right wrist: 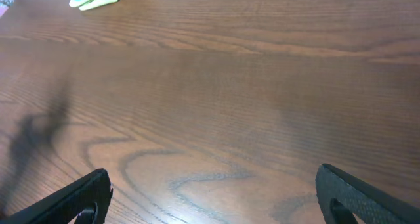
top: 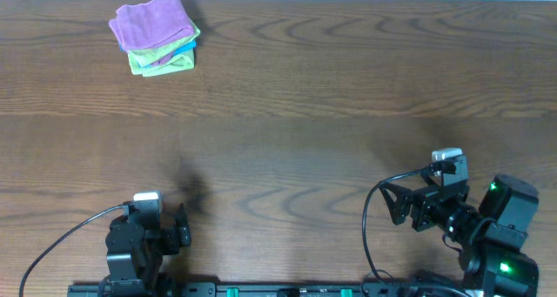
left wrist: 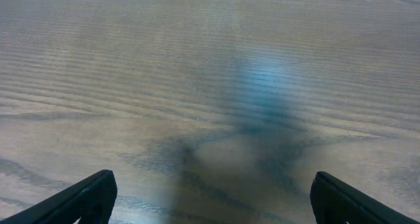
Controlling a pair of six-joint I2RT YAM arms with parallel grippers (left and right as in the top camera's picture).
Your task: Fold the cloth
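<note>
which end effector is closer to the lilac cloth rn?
Left. The left end effector sits almost straight below the lilac cloth in the overhead view; the right end effector is diagonally across, near the opposite corner.

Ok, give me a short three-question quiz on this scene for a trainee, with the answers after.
1. True or false: the lilac cloth lies on top of the green cloth.
2. Seen from overhead, where on the table does the lilac cloth sit? A) far left corner B) centre C) near right corner
3. Fill in: the left gripper and the right gripper are both ____ and hold nothing.

Key: 1 true; 2 A; 3 open.
</note>
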